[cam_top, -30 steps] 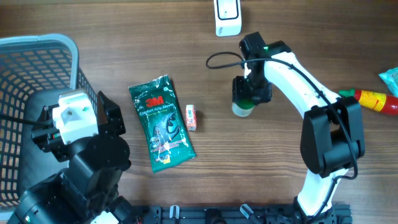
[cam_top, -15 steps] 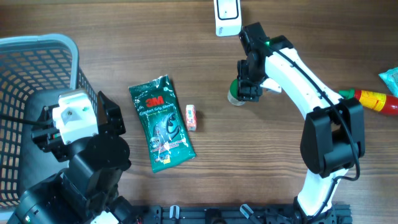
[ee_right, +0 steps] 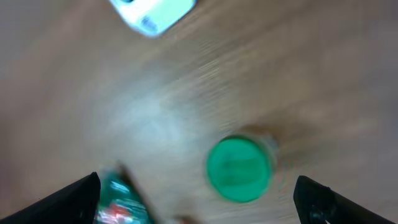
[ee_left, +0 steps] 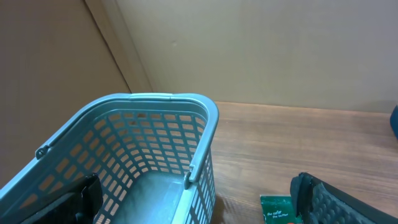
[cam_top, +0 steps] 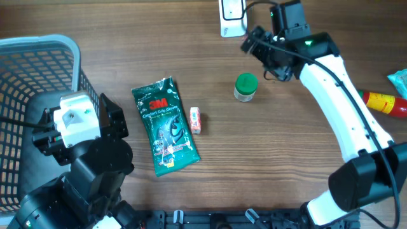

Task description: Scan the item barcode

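Right hand (cam_top: 267,56) spread wide, gripped nothing | green-lidded jar (cam_top: 246,87) stood upright on bench (cam_top: 286,140), just ahead of its fingertips, not touching | left hand (ee_left: 205,208) spread wide, basket (ee_left: 155,106) ahead of it

Right gripper (cam_top: 266,52) spread wide, empty, arm stretched forward; left gripper (ee_left: 199,206) likewise wide, empty.

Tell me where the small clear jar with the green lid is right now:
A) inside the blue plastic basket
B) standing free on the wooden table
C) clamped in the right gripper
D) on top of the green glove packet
B: the small clear jar with the green lid stands alone on the wooden table, and the right gripper is open and clear of it.
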